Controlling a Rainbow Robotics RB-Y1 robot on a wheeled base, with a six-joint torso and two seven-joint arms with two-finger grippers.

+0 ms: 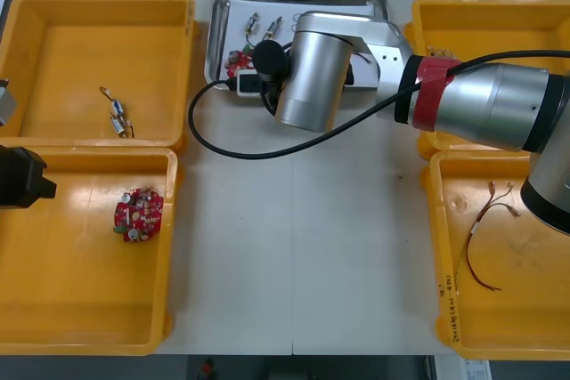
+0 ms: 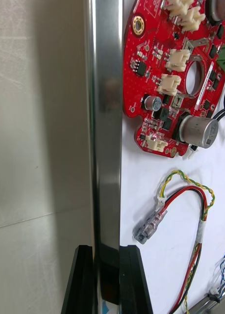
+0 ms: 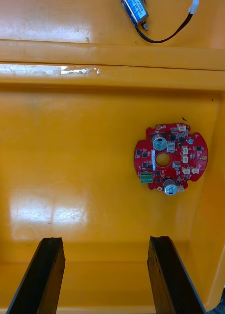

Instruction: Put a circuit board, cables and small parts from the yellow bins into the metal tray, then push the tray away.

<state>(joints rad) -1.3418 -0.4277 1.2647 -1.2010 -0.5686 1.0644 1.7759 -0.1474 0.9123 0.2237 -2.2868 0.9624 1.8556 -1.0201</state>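
Note:
The metal tray, white inside, stands at the table's far middle. My right gripper is shut on its shiny rim, one finger on each side of the wall. Inside the tray, close to that rim, lie a round red circuit board, a red and yellow cable and a bit of a blue and white cable. My left gripper is open above the near left yellow bin, short of another circuit board.
The far left bin holds a small metal part on a black cable. A red cable lies in the near right bin. Small metal parts rest in the tray's far part. My right arm crosses the far right bin.

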